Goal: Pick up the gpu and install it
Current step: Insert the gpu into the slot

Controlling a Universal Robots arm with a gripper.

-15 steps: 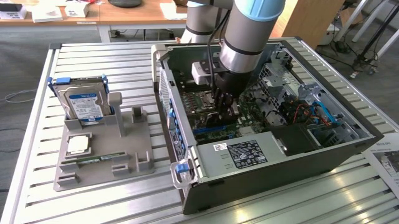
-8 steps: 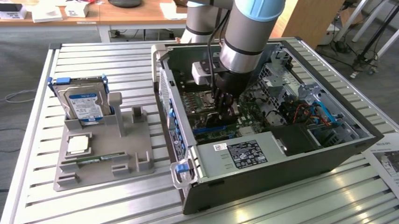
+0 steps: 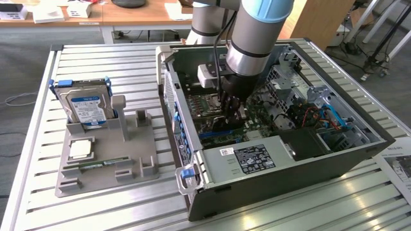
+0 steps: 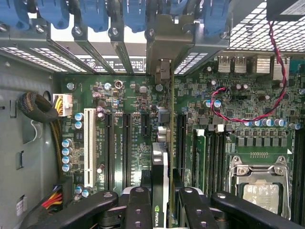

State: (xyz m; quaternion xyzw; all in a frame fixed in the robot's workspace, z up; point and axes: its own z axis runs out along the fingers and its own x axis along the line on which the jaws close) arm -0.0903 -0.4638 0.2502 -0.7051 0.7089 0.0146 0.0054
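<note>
Soft, even daylight covers the slatted table (image 3: 359, 192), glaring pale near its corner at the exterior view's right, while the open computer case (image 3: 289, 183) holds dim shadow inside and its rear slots (image 4: 64, 36) burn out white.

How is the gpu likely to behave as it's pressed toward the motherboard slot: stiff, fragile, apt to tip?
Probably stiff: the gpu stands edge-on as a straight, thin board between the jaws. Likely apt to tilt, being thin and gripped along one edge. Probably fragile: bare motherboard components crowd close around it.
</note>
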